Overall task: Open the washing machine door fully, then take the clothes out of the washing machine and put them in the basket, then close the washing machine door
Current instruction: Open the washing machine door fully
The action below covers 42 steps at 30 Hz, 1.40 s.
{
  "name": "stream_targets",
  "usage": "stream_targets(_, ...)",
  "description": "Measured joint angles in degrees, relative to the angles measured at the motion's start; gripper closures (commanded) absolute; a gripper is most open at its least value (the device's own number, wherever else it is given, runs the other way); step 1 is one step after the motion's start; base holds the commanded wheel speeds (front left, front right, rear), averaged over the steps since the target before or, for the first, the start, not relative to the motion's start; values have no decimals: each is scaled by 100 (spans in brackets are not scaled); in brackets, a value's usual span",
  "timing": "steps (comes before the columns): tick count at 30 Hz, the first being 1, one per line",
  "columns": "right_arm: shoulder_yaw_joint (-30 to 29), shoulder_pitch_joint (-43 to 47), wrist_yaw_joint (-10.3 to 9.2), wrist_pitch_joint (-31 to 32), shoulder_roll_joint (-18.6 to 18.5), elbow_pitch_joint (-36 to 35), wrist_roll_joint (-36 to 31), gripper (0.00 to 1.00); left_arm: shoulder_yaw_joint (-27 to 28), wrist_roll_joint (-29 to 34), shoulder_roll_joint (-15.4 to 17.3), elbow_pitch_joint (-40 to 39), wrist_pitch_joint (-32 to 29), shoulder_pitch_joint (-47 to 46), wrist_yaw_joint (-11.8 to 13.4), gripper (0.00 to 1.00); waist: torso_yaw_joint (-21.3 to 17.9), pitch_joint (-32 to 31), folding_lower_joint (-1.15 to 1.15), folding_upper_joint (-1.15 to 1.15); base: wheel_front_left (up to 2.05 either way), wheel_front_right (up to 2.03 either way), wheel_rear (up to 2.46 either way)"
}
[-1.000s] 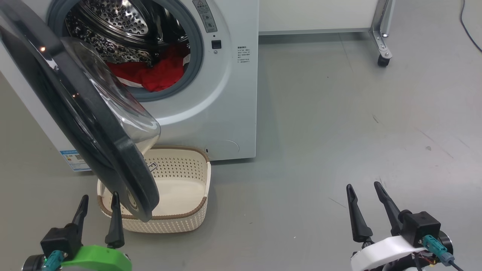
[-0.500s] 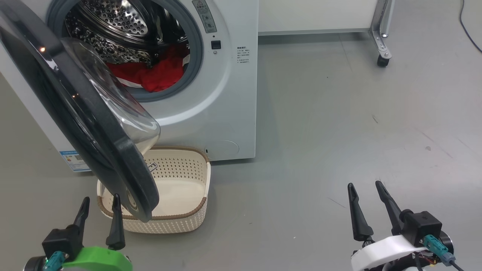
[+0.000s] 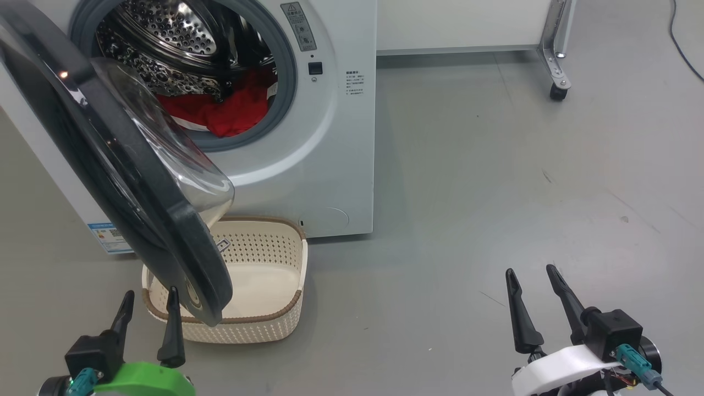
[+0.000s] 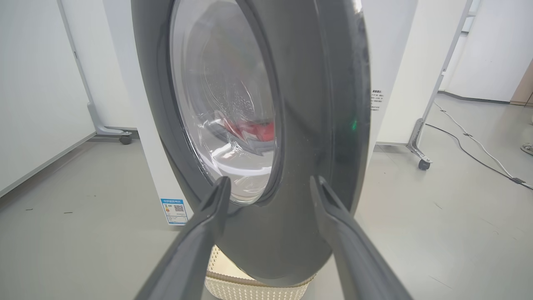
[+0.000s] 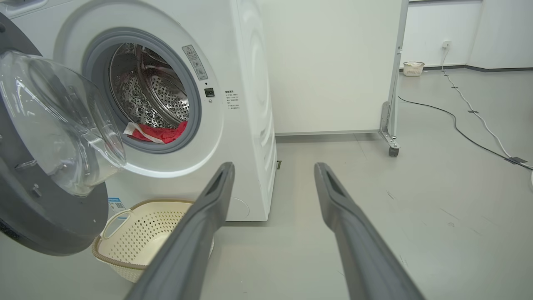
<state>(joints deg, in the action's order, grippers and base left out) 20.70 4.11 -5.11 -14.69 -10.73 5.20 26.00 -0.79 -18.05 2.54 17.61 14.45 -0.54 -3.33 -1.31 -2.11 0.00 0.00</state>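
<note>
Lab-like test space: washing machine standing on bare grey floor, castored white partition standing behind it, cable trailing beside it.

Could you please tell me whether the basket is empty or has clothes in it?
Empty where visible: the basket shows a bare cream floor, and the clothes lie inside the washing machine.

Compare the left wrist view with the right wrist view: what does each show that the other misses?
Left wrist: the outer face of the washing machine door, close up, beyond the open left gripper. Right wrist: the door's inner glass bowl, the steel drum, the inside of the basket, the open right gripper. Both: door, red clothes, white washing machine, basket.
</note>
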Motion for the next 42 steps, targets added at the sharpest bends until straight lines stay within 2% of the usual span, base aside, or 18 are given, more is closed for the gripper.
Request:
stream_targets(6, -15, 2, 8, 0, 16, 15, -48, 0, -29, 2, -1, 20, -1, 1, -5, 0, -1, -14, 0, 0, 0, 0, 0)
stream_targets(7, -21, 2, 32, 0, 20, 18, -53, 0, -36, 2, -1, 24, -1, 1, -7, 75, -1, -16, 0, 0, 0, 0, 0)
stream_targets(8, -26, 3, 45, 0, 23, 19, -54, 0, -48, 2, -1, 33, -1, 1, -8, 100, -1, -18, 0, 0, 0, 0, 0)
stream_targets(22, -122, 37, 62, 0, 94, 41, -103, 0, -16, 7, -8, -4, -1, 3, -48, 100, 5, -44, 0, 0, 0, 0, 0)
stream_targets(32, -199, 82, 102, 0, 152, 42, -145, 0, 205, 57, 26, -569, 0, -102, -62, 100, 14, -83, 0, 0, 0, 0, 0)
stream_targets(42, -230, 109, 152, 0, 233, 75, -163, 0, 358, 141, 193, -1328, 2, -944, -100, 100, 8, -120, 0, 0, 0, 0, 0)
